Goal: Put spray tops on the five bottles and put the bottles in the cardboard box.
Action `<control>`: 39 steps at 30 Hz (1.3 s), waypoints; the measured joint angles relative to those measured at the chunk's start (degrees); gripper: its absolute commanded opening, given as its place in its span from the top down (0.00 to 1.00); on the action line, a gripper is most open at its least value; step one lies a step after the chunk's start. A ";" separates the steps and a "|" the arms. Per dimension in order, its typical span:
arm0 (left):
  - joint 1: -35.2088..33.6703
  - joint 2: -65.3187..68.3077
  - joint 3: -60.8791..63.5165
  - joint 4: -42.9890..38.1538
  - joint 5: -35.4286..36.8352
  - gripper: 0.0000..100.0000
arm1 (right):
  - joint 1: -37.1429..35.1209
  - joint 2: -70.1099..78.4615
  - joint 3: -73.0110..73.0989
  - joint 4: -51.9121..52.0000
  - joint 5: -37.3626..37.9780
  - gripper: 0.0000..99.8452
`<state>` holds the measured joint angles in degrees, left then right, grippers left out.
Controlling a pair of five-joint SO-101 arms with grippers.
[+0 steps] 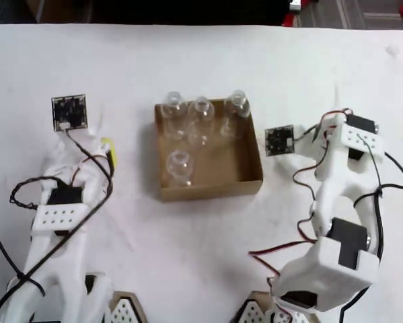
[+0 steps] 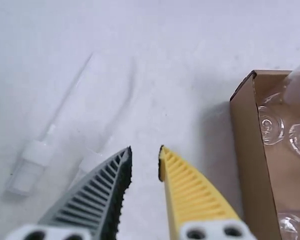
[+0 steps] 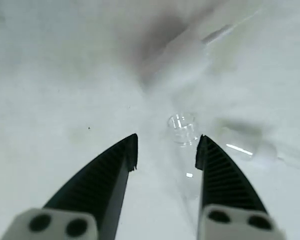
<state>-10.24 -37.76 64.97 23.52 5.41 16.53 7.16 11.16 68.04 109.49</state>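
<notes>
The cardboard box [image 1: 211,185] stands mid-table with several clear, uncapped bottles upright in it: three along the back [image 1: 201,114] and one at the front left [image 1: 179,165]. Another clear bottle [image 3: 182,128] lies on the table just beyond my right gripper [image 3: 166,150], which is open with its black fingers on either side of the bottle's mouth. My left gripper [image 2: 144,160] hovers, narrowly open and holding nothing, beside two white spray tops [image 2: 28,170] [image 2: 91,161] that lie on the table with their long tubes. The box wall [image 2: 247,150] is near its yellow finger [image 2: 190,195].
More white spray tops lie near the right gripper, one farther off [image 3: 190,45] and one beside the lying bottle [image 3: 262,149]. The left arm [image 1: 60,215] and right arm [image 1: 342,175] flank the box. Loose cables [image 1: 26,192] trail by both arms.
</notes>
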 measured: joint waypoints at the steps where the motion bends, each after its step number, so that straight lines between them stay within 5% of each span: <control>1: 0.00 0.00 0.00 0.00 0.00 0.90 | 0.62 0.53 -0.44 0.00 1.41 0.83; 9: 0.00 0.00 0.00 0.00 -0.18 0.90 | 2.81 5.80 -4.48 -0.18 11.52 0.83; 39: 0.00 0.00 0.00 0.00 -0.35 0.90 | 2.99 11.96 -9.05 -2.11 12.13 0.83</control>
<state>-10.24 -37.76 64.97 23.52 5.05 19.52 19.12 2.11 65.93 121.63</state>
